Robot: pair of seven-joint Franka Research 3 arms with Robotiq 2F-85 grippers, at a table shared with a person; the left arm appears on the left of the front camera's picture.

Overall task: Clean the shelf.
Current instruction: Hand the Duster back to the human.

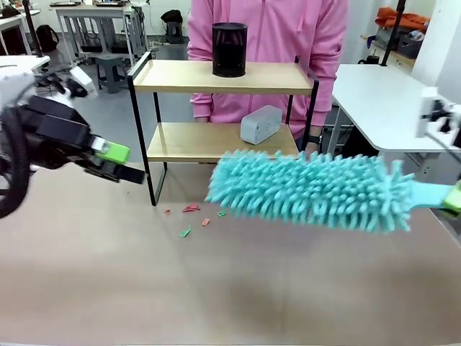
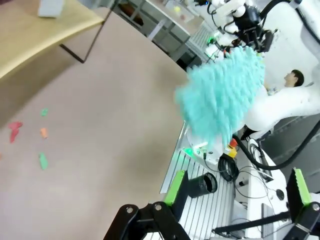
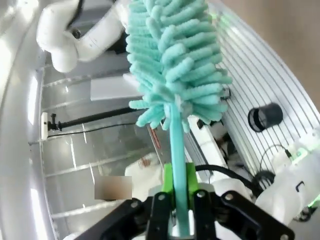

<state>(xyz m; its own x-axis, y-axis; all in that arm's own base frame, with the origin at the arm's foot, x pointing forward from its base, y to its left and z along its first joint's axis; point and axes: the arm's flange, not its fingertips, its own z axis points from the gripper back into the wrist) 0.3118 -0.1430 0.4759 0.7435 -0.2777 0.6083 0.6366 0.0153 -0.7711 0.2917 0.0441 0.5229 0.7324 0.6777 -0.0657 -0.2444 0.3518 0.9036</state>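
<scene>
the left arm (image 1: 32, 133) comes in from the left side and points toward the middle. the left gripper (image 1: 132, 164) is wide open and holds nothing. the right gripper (image 3: 179, 192) is closed tight on the thin handle of the duster (image 1: 310, 189), which sticks out sideways.

Two-tier shelf (image 1: 173, 76): smooth matt pale-wood boards, thin black metal frame. The fluffy turquoise duster (image 1: 310, 189) just in front of it is shaggy cloth, kinda chenille, on a smooth plastic handle (image 3: 176, 145).

One two-tier shelf (image 1: 180, 76), one black cylinder (image 1: 229, 49), one white box (image 1: 261, 124), one teal duster (image 1: 310, 189), five small coloured scraps (image 1: 191, 208).
</scene>
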